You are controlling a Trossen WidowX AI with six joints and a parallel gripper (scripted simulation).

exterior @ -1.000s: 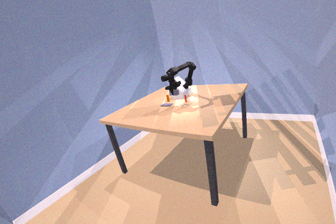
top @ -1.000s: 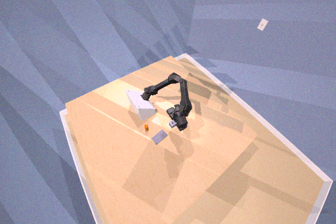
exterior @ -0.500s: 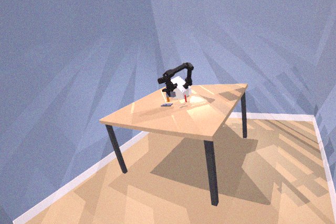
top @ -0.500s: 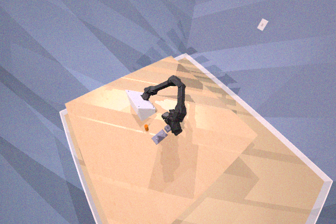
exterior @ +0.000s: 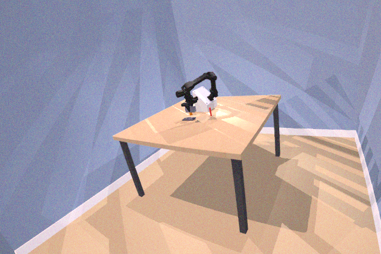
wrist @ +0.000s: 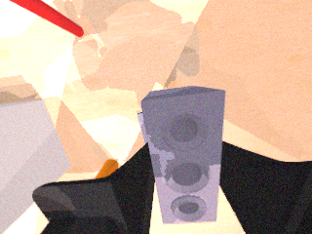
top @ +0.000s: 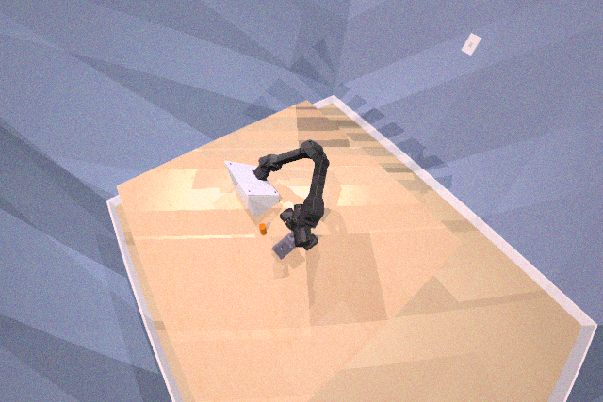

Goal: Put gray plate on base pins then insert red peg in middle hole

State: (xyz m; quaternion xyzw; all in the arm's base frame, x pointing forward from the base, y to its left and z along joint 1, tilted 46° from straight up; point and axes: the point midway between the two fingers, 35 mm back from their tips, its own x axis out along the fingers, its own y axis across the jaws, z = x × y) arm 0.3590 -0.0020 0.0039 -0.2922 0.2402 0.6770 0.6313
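Hand (wrist: 187, 214) clamped on gray plate (wrist: 185, 146), long axis pointing away from wrist, three holes in line.

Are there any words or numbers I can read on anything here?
None can be read.
The small white wall plate carries a dark mark, too blurred to read.
The gray plate in the gripper, the red peg and the white box show no writing.
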